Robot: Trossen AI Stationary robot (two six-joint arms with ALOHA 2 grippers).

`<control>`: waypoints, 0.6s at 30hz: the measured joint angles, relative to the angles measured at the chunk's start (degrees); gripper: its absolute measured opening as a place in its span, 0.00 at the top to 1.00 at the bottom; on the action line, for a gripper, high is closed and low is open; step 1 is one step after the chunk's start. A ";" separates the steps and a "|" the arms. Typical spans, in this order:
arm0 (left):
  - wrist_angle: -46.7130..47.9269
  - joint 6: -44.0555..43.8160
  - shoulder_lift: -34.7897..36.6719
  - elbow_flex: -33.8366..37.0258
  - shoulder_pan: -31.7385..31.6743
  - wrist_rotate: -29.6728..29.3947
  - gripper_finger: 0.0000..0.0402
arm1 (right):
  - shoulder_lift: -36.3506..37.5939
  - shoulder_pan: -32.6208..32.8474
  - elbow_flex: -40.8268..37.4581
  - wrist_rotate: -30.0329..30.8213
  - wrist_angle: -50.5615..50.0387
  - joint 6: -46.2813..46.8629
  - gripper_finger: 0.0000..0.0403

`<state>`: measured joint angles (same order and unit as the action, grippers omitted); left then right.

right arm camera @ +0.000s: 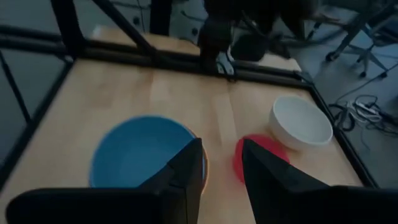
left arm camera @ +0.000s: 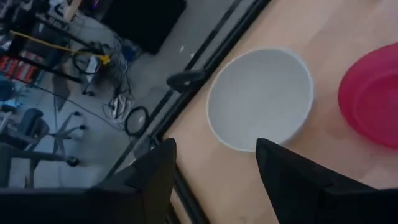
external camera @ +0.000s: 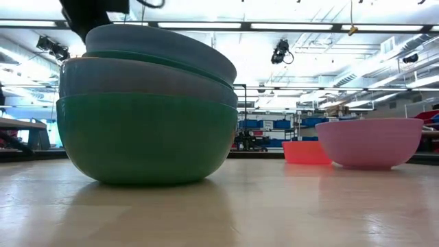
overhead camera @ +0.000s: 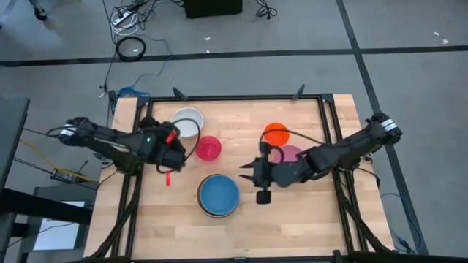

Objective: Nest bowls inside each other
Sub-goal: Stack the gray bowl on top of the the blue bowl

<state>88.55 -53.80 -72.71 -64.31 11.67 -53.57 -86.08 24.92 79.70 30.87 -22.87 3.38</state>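
1. Table (overhead camera: 292, 219): pale wood planks with visible grain and a smooth, faintly sheened top; its frame (overhead camera: 248, 97) looks like dark matt metal.
2. Stack (external camera: 147, 110) of bowls: smooth plastic with a soft satin finish, the green bottom one slightly translucent.
3. Pink bowl (external camera: 370, 142): smooth, matt plastic.
4. White bowl (left arm camera: 260, 96): plain smooth plastic, dull inside.
5. Red bowl (left arm camera: 371, 93): smooth plastic with a slight gloss.
6. Left fingers (left arm camera: 155, 180): dark, matt.
7. Floor (overhead camera: 409, 80): grey, dull and smooth.
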 joint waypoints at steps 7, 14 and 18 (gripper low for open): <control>-8.05 17.97 0.00 0.04 -10.33 6.35 0.43 | 2.95 2.46 0.00 1.83 -0.35 0.46 0.75; -20.46 35.54 -0.02 0.04 -22.83 13.55 0.43 | 2.86 3.25 0.00 2.49 -3.14 3.16 0.75; -27.71 44.26 -0.07 0.06 -29.90 29.70 0.43 | 2.86 3.73 0.00 2.51 -4.62 4.64 0.75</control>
<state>60.83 -9.53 -72.77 -64.26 -18.23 -23.87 -83.22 28.65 79.70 33.39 -27.49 8.01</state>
